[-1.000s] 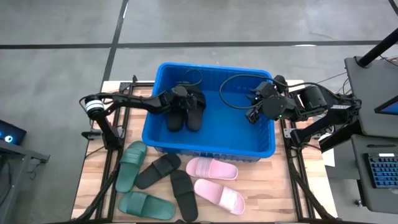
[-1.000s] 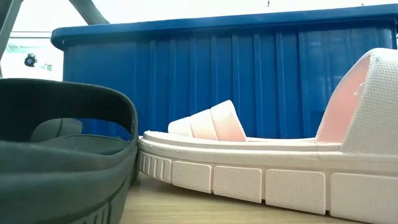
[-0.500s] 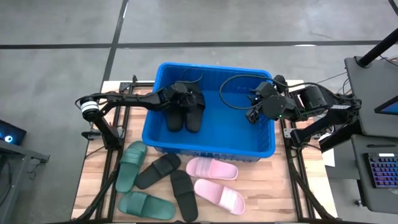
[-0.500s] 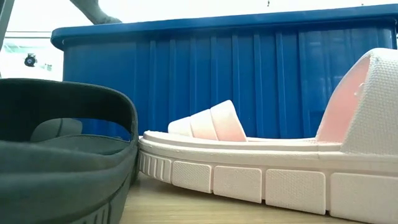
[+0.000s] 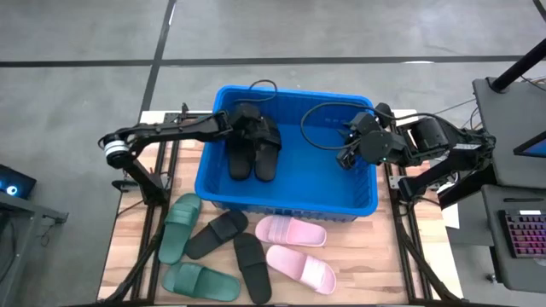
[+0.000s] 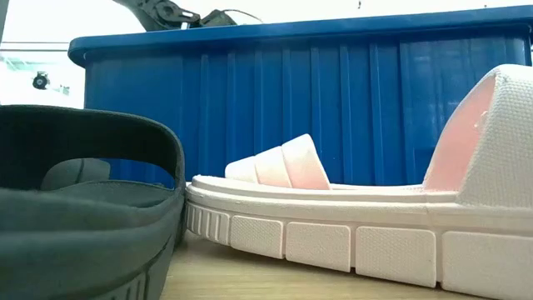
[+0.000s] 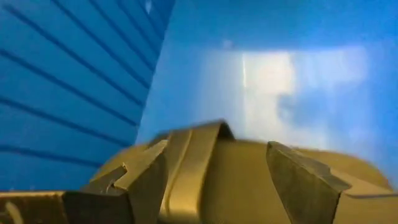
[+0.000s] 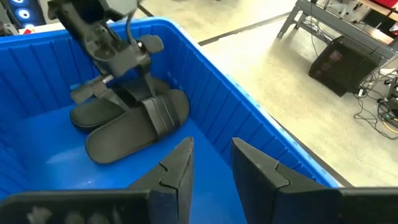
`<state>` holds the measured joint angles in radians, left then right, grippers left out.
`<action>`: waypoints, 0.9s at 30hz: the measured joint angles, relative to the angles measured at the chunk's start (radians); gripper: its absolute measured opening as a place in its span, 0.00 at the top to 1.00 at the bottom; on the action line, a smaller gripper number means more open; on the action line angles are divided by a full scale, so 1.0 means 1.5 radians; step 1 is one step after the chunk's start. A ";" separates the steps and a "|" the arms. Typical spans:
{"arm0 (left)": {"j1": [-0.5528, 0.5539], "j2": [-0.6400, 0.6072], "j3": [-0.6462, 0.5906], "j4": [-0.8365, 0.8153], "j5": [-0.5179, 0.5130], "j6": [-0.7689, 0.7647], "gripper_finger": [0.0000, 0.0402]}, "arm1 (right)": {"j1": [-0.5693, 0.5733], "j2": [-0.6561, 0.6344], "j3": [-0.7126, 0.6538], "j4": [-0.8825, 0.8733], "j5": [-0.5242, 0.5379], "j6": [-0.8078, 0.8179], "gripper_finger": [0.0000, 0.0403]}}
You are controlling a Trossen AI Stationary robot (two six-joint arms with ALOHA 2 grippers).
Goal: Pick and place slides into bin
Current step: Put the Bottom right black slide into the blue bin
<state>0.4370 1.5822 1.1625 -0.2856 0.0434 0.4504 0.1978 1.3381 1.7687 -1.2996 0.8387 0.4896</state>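
There are eight slides. Two black slides (image 5: 254,149) lie side by side in the blue bin (image 5: 286,200), near its left wall. Six more lie on the wooden counter (image 5: 367,256) in front of the bin: two green slides (image 5: 179,227), two black ones (image 5: 216,234) and two pink slides (image 5: 291,230). There is one bin and it sits at the back of the counter. No words or labels can be read on anything.

The left hand (image 5: 241,117) is over the back left part of the bin, right above the two black slides. In the left wrist view its two fingers (image 7: 149,180) stand wide apart with a slide strap showing below and between them. They hold nothing. It is hard to tell if the fingers touch the slide.

The right hand (image 5: 345,153) hangs over the right side of the bin, just inside its right wall. In the right wrist view its fingers (image 8: 180,165) are a little apart with only the blue floor of the bin seen through the gap. It holds nothing and touches nothing.

From the low view, a pink slide (image 6: 333,225) and a dark slide (image 6: 83,208) lie on the counter close to the camera, with the front wall of the bin behind them. A bit of the left arm shows above the rim.
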 joint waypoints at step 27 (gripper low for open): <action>0.023 0.017 0.015 -0.002 -0.049 -0.054 1.00 | 0.000 0.002 -0.001 0.000 0.000 0.005 0.79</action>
<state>0.4717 1.6077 1.1851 -0.2882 -0.0302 0.3690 0.1982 1.3407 1.7665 -1.2999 0.8383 0.4976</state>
